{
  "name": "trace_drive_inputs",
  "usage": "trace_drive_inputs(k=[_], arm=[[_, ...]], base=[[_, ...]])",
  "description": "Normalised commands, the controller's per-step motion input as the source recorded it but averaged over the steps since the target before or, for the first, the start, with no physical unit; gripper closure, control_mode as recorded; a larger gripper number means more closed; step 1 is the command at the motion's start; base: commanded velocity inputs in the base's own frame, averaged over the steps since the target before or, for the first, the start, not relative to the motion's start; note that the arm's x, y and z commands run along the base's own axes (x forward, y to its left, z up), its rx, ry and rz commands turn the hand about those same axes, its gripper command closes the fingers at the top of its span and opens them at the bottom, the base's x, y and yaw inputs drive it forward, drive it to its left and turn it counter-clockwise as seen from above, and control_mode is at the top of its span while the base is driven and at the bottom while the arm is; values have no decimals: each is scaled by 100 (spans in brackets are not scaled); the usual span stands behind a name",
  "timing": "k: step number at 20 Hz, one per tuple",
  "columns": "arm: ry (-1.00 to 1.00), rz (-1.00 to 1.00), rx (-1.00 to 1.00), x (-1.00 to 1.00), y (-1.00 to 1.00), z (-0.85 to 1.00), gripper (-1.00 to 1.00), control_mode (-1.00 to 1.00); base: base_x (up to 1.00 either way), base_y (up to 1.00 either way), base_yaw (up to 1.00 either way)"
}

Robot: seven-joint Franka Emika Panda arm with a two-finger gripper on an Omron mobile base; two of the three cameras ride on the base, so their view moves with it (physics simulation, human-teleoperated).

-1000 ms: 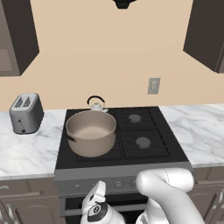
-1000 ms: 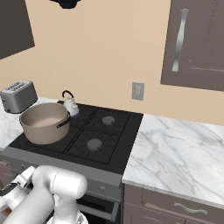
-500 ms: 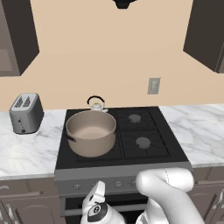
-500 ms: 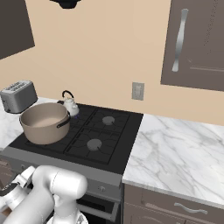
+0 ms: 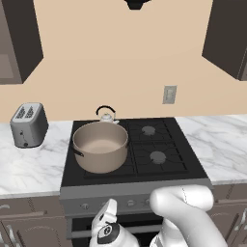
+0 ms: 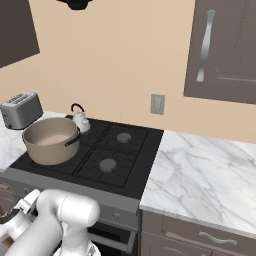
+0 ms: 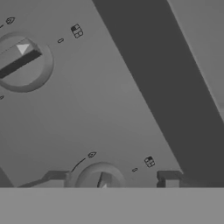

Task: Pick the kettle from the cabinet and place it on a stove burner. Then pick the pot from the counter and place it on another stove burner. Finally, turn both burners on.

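Observation:
The tan pot sits on the front left burner of the black cooktop. Just behind it, the small white kettle stands on the back left burner. The two right burners are bare. My gripper is low at the stove's front panel, open. A round grey knob lies between its fingertips, with a gap on each side. A second knob is further along the panel. The cabinet hangs shut at the upper right.
A grey toaster stands on the marble counter left of the stove. More counter stretches to the stove's right, with an outlet on the wall above it. Drawers run below.

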Motion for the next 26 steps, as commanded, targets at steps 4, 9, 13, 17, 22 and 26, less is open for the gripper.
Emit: trace_drive_inputs(k=[4,9,13,17,22,26], arm=[[-1,0,0,-35,12,-1,-100,-100],[0,0,0,-35,22,-11,-100,-100],[-2,0,0,-37,30,-8,-100,-100],[-1,1,0,-38,35,-1,-100,-100],[0,3,3,-20,23,-2,-100,-100],[0,6,14,-4,0,-1,-100,-100]], base=[[0,0,0],[0,0,0],[0,0,0],[0,0,0],[0,0,0],[0,0,0]])
